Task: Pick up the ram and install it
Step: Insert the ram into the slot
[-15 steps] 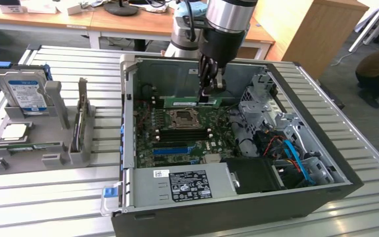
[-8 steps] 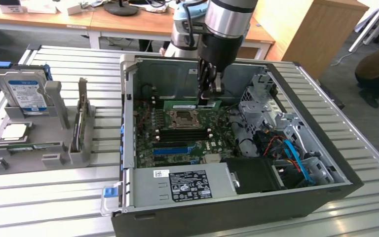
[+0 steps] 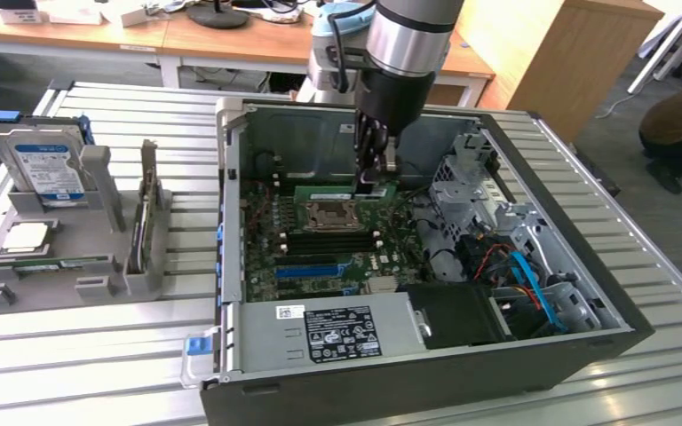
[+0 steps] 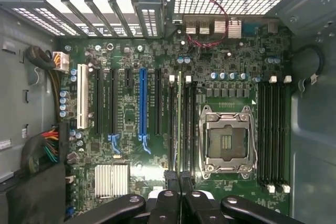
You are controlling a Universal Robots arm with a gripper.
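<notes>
A slatted metal bench [image 3: 92, 355] carries an open computer case [image 3: 436, 390], and its motherboard [image 4: 131, 114] lies flat inside. Just beside the CPU socket [image 4: 227, 139], above the black slots, the claw [image 4: 180, 184] is closed narrow on the ram [image 4: 180, 124], held edge-down. I judge that the installing step is in hand. Seating calls for exact alignment with one slot and a straight, even push.

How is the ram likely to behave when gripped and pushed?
Probably stiff: edge-on, the ram looks straight in the tool's grip. Likely light, being a thin, narrow board. Perhaps fragile, and apt to tip sideways if pushed off-line, since it is held on its thin edge.
</notes>
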